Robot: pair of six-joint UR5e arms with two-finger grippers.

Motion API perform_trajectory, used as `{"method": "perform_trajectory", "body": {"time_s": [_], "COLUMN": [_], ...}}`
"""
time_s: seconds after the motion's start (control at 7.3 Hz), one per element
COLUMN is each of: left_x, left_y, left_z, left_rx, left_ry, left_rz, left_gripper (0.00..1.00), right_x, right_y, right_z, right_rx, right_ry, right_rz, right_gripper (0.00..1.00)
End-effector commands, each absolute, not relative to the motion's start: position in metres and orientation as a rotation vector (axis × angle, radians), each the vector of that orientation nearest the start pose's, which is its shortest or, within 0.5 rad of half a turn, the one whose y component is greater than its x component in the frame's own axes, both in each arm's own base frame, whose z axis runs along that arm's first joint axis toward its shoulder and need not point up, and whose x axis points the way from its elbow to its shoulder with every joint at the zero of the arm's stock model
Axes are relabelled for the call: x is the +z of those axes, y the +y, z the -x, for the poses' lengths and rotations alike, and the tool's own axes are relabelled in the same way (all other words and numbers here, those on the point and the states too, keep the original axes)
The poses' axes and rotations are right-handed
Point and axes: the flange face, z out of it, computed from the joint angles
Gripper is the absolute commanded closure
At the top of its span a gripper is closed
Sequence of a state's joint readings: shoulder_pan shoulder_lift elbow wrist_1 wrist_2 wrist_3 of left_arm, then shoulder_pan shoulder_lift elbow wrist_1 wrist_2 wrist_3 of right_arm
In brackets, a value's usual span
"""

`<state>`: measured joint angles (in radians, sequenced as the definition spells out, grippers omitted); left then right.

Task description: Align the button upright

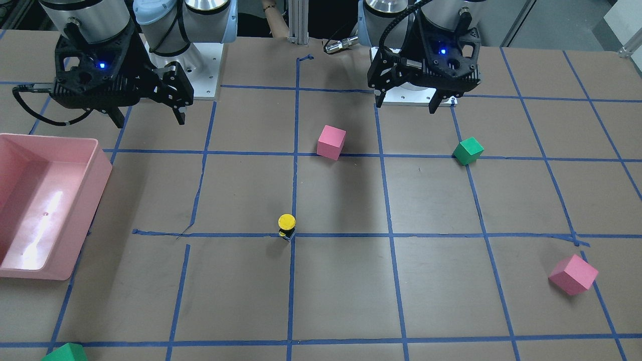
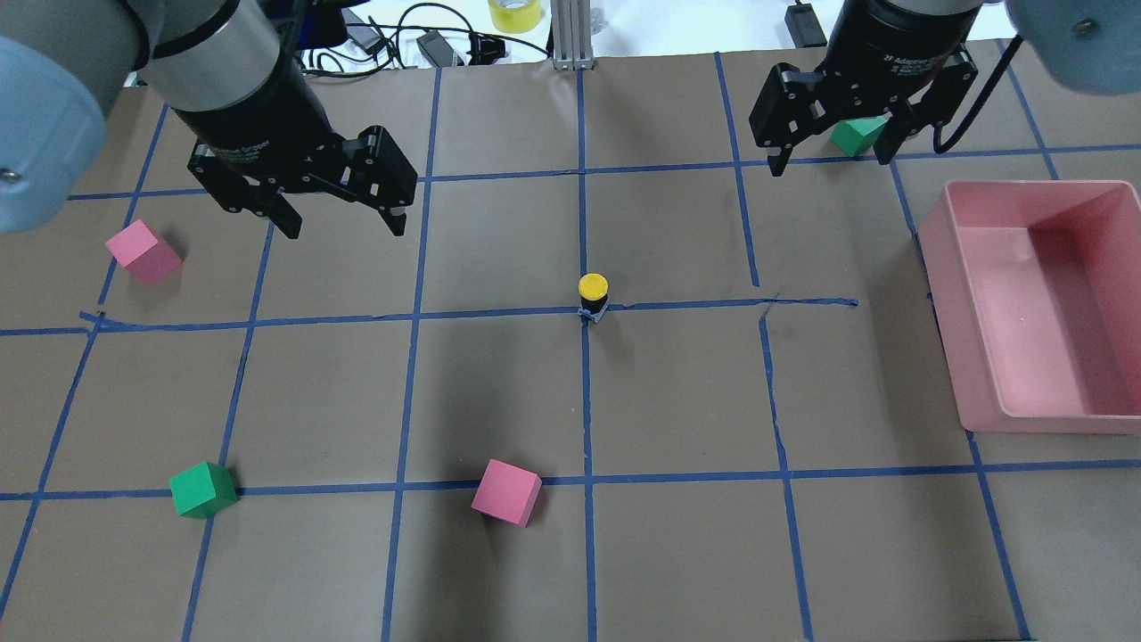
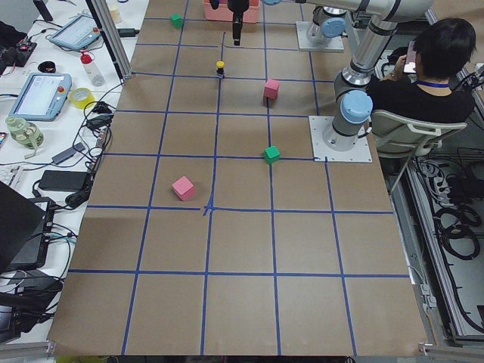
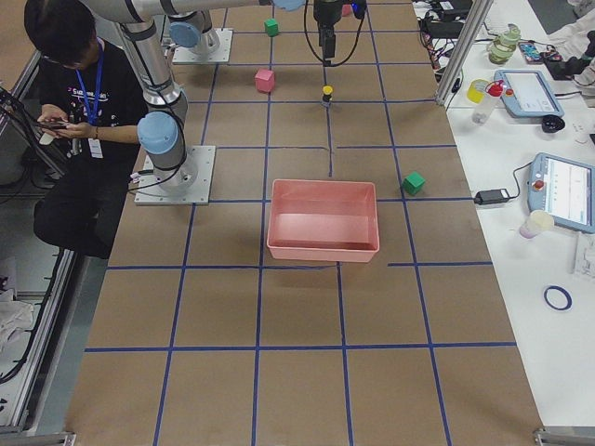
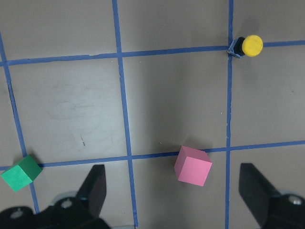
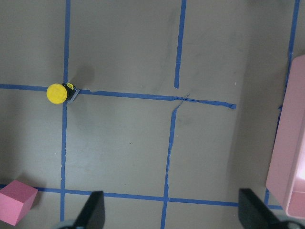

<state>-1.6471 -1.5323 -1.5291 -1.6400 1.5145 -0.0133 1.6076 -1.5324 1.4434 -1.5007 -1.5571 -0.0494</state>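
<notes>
Midway across the worktop [image 2: 677,401], the button [image 2: 593,292] was judged light, rigid and best gripped by its black body, with the left claw [image 2: 343,223] and right claw [image 2: 829,160] seen open, empty.

Counts on the brown paper-covered bench [image 2: 677,553]:
- small yellow-capped push-button with black body [image 2: 593,292]: 1
- pink cubes: 2. First pink cube [image 2: 143,252] is on the left arm's side, second pink cube [image 2: 506,492] is near the middle.
- green cubes: 2. First green cube [image 2: 203,489] is on the left arm's side, second green cube [image 2: 856,134] is behind the right arm.
- pink rectangular plastic bin [image 2: 954,321]: 1
- black two-finger pincers: 2, namely left pincer [image 2: 343,228] and right pincer [image 2: 831,164]
- silver-and-blue robot arms: 2

Off the bench:
- seated person in dark top [image 3: 423,83]: 1
- blue-edged tablet screens on the side desk: 2, namely near tablet [image 4: 564,189] and far tablet [image 4: 527,90]
</notes>
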Motion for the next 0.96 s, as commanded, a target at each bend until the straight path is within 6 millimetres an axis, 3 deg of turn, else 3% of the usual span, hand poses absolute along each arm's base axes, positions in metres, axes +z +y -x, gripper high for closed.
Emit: {"method": "perform_trajectory", "body": {"time_s": [0.0,0.27,0.82], "left_x": [0.527,0.531,0.535], "left_y": [-0.468,-0.470,-0.464], "left_z": [0.159,0.147,0.143], "left_rx": [-0.068,-0.078,-0.097], "left_ry": [3.198,3.186,3.147], "left_rz": [-0.181,-0.149,-0.148], "left_gripper": [0.00,0.00,0.00], "right_x": [0.524,0.524,0.524], "right_y": [-0.503,-0.503,-0.503], "right_z": [-0.153,-0.153,-0.153], "right_rx": [-0.031,-0.031,-0.031], "right_ry": [3.125,3.123,3.125], "right_rz": [0.137,0.134,0.137], "right_gripper": [0.00,0.00,0.00]}}
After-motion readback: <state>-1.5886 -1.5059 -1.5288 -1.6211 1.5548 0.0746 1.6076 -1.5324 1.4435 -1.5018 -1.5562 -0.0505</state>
